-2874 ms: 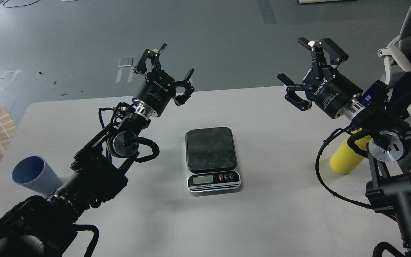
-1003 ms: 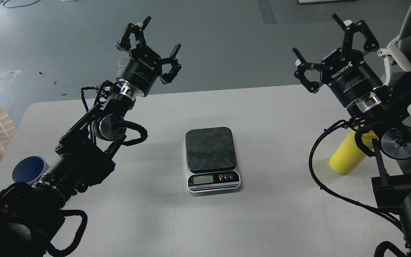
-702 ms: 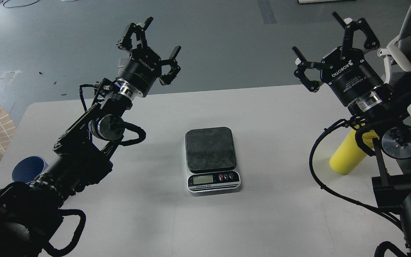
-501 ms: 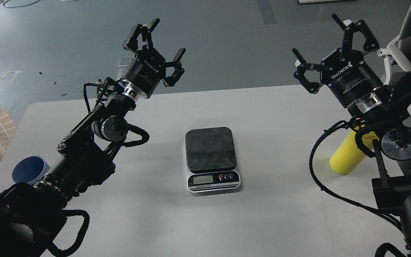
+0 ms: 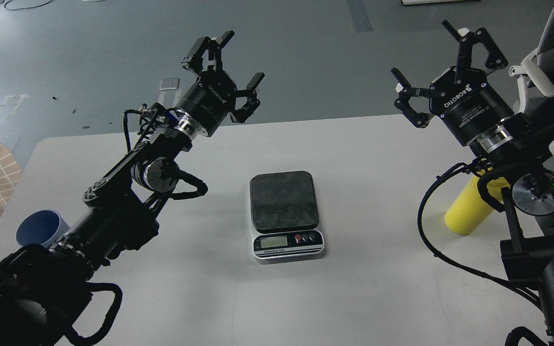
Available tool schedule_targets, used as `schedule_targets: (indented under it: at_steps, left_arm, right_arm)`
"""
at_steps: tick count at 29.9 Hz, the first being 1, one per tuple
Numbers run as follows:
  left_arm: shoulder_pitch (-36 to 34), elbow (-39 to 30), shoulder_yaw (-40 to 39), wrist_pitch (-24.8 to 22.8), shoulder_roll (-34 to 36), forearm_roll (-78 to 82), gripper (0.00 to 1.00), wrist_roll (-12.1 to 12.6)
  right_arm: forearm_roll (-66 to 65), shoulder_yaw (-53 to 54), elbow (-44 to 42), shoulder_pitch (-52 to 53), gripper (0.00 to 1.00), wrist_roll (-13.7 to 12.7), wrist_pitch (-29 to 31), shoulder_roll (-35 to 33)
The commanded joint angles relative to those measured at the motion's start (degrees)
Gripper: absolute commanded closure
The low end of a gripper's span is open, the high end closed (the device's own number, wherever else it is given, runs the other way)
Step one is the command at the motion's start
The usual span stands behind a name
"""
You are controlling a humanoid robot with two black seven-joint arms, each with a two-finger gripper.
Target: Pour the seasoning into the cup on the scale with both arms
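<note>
— Head view: where is the tall yellow plastic squeeze bottle point(image 5: 467, 211) sitting?

— On the white table point(image 5: 363, 269), right side, probably upright, half hidden behind my right arm. The light-blue ribbed tumbler point(image 5: 41, 229) is waiting far left; the flat dark-plated kitchen scale point(image 5: 285, 214) is standing bare between them.

— So nothing is done?

— Nothing. The left gripper point(image 5: 229, 65) and right gripper point(image 5: 443, 55) are both hanging spread, holding nothing. Placing the cup, grasping, pouring are all remaining.

Table point(image 5: 378, 288): scale point(image 5: 285, 214), cup point(image 5: 41, 227), seemingly seasoning point(image 5: 467, 211)
</note>
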Motion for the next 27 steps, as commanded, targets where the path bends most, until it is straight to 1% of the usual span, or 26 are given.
schedule_targets:
  at_steps: [1, 6, 9, 11, 12, 13, 15, 16, 17, 19, 23, 24, 26, 27]
  left_arm:
    - [-0.7, -0.1, 0.0, 0.0, 1.4, 0.3, 0.00, 0.1]
    - [-1.8, -1.5, 0.1, 0.0, 2.8, 0.4, 0.00, -0.6]
    - [-1.7, -4.4, 0.3, 0.0, 4.6, 1.1, 0.00, -1.1]
    - [-1.6, -7.6, 0.2, 0.0, 6.4, 4.4, 0.00, -1.2]
    - [-1.5, -9.7, 0.2, 0.0, 7.6, 8.7, 0.00, -1.4]
    - [-1.5, -11.9, 0.2, 1.4, 8.9, 14.2, 0.00, -2.6]
    - [-1.4, -14.4, 0.3, 4.0, 10.4, 20.5, 0.00, -3.7]
    - [-1.1, -17.0, 0.3, 6.6, 12.1, 27.4, 0.00, -4.2]
    - [-1.0, -18.4, 0.2, 8.0, 13.0, 30.8, 0.00, -4.2]
    - [0.0, -23.3, 0.3, 12.9, 16.3, 42.0, 0.00, -4.2]
    - [0.8, -27.9, 0.4, 13.3, 20.8, 48.0, 0.00, -4.2]
    - [1.2, -29.1, 1.5, 13.3, 23.2, 49.0, 0.00, -4.2]
    - [1.2, -30.8, 6.4, 13.6, 28.1, 52.5, 0.00, -4.3]
    - [1.4, -31.8, 9.3, 14.3, 31.8, 57.0, 0.00, -4.6]
  right_arm:
    - [-0.8, 0.0, 0.0, 0.0, 0.00, 0.0, 0.2, 0.0]
    - [-1.0, 0.0, -0.1, 0.0, 0.00, 0.0, 0.2, 0.0]
    - [-1.0, 0.0, -0.1, 0.0, 0.00, 0.0, 0.2, 0.0]
    - [-1.1, 0.0, -0.1, 0.0, 0.00, 0.0, 0.2, 0.0]
    - [-1.4, 0.0, -0.1, -0.1, 0.00, 0.0, 0.2, 0.0]
    - [-1.8, -0.1, 0.0, -0.2, 0.00, 0.0, 0.2, 0.0]
    - [-1.8, 0.0, 0.0, -0.2, 0.00, 0.0, 0.2, 0.0]
    - [-1.8, 0.0, 0.0, -0.4, 0.00, 0.0, 0.2, 0.0]
    - [-1.8, 0.0, 0.0, -0.5, 0.00, 0.0, 0.2, 0.0]
    - [-1.8, 0.0, 0.0, -0.7, 0.00, 0.0, 0.2, 0.0]
    - [-1.8, 0.0, 0.1, -0.7, 0.00, 0.0, 0.2, 0.0]
    - [-1.8, 0.0, 0.1, -0.7, 0.00, 0.0, 0.2, 0.0]
    - [-1.8, 0.0, 0.2, -0.8, 0.00, 0.0, 0.2, 0.0]
    - [-1.8, 0.0, 0.1, -0.9, 0.00, 0.0, 0.2, 0.0]
